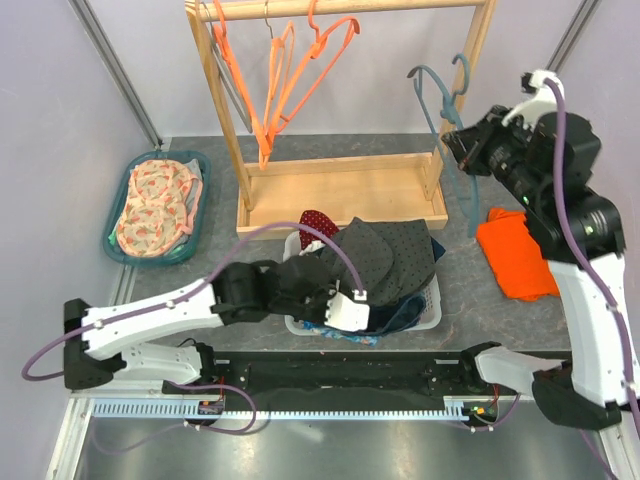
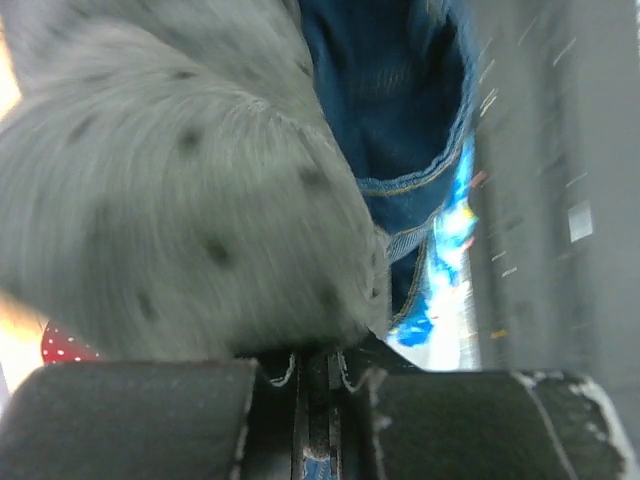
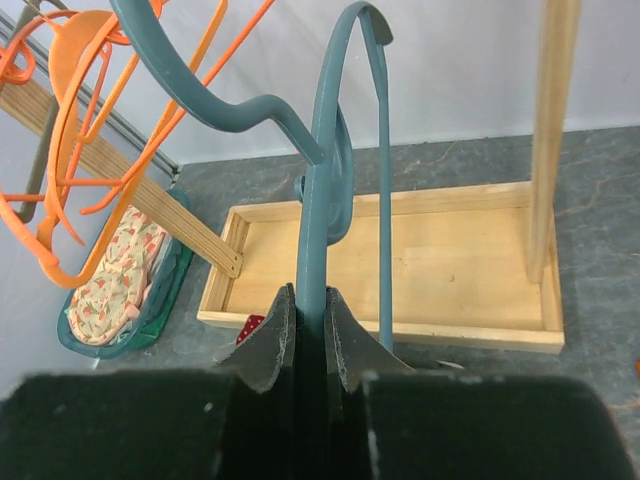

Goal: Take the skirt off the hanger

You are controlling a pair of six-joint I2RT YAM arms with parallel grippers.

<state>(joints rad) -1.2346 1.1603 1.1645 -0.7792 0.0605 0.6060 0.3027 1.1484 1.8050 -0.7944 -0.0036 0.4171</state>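
Note:
The grey dotted skirt (image 1: 392, 256) lies draped over the clothes in the white basket (image 1: 432, 312), free of the hanger. My left gripper (image 1: 322, 278) reaches into the basket; in the left wrist view its jaws (image 2: 318, 362) are closed with the skirt (image 2: 180, 200) bunched at their tips. My right gripper (image 1: 464, 142) is raised at the right, shut on the teal hanger (image 1: 441, 98), which is bare. In the right wrist view the hanger's stem (image 3: 325, 200) is pinched between the fingertips of the gripper (image 3: 310, 322).
A wooden rack (image 1: 340, 195) with several orange hangers (image 1: 295, 75) stands at the back. A teal basket with floral cloth (image 1: 155, 205) is at the left. An orange cloth (image 1: 515, 250) lies at the right. Denim (image 2: 400, 110) lies under the skirt.

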